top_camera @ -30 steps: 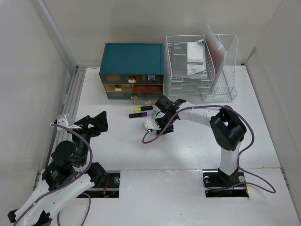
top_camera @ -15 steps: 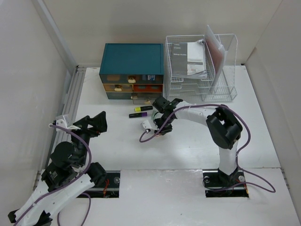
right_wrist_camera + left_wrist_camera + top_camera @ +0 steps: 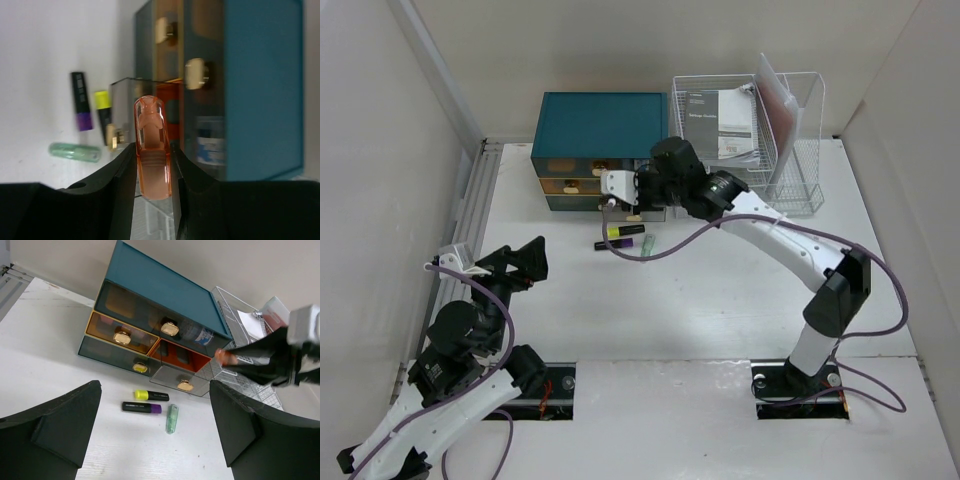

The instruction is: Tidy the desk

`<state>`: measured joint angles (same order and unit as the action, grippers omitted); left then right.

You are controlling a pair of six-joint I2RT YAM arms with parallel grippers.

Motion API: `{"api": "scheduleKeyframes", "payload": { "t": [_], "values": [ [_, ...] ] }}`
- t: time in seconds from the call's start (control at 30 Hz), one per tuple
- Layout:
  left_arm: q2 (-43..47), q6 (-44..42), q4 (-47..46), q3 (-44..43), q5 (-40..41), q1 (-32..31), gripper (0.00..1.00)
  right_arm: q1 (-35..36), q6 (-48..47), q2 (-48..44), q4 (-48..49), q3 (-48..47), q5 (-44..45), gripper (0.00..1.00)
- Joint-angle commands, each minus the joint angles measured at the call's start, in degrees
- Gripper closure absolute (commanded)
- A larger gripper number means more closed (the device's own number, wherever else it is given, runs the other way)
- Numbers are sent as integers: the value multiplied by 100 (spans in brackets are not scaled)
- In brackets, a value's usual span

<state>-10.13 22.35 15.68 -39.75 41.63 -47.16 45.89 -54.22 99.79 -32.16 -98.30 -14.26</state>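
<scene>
Right gripper point(image 3: 231, 360) and orange marker point(image 3: 220, 356) blurred

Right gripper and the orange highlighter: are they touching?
Touching. The right wrist view shows the orange highlighter clamped in the right gripper, a finger pressed against each side.

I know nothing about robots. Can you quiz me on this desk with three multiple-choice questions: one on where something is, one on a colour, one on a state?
1. Where do the three loose pens lie? A on the table before the drawer chest; B atop the chest; C on the floor.
2. What colour is the pen in the right gripper? A green; B orange; C purple.
3. The chest's middle right drawer is: A shut; B removed; C pulled out.
Answers: 1 A, they lie before the drawers; 2 B, it is orange in the right wrist view; 3 C, its front stands forward.
</scene>
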Motion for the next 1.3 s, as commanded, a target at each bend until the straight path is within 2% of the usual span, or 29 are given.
{"api": "scheduleKeyframes", "payload": {
  "t": [0.0,0.1,0.4,0.5,0.53,0.77,0.83,0.9,0.93,0.97,1.0,1.1,1.17,1.27],
  "values": [
    [64,-46,-180,-24,-32,-4,12,52,499,180,747,-259,783,92],
    [64,-46,-180,-24,-84,-4,12,52,500,497,747,-479,1267,92],
    [64,-46,-180,-24,-85,-4,12,52,500,1262,1028,-761,1987,90],
    [64,-46,-180,-24,-85,-4,12,52,500,1421,1098,-883,2129,68],
    [64,-46,-180,-24,-85,-4,12,52,500,1421,1098,-884,2129,57],
    [64,-46,-180,-24,-85,-4,12,52,763,885,1204,-506,1664,43],
    [64,-46,-180,-24,-85,-4,12,52,763,578,1204,-287,1400,43],
    [64,-46,-180,-24,-85,-4,12,52,370,350,829,81,603,45],
    [64,-46,-180,-24,-85,-4,12,52,-389,157,573,214,226,45],
    [64,-46,-180,-24,-85,-4,12,52,-762,85,362,363,-352,46],
    [64,-46,-180,-24,-85,-4,12,52,-1036,24,229,530,-541,48],
    [117,-46,-180,-24,-85,-4,12,52,-2424,23,-482,979,-937,49],
    [117,-46,-180,-24,-85,-4,12,52,-2969,198,-747,1103,-938,49],
    [117,-46,-180,-24,-85,-4,12,52,-3243,409,-887,1103,-816,50]
  ]
}}
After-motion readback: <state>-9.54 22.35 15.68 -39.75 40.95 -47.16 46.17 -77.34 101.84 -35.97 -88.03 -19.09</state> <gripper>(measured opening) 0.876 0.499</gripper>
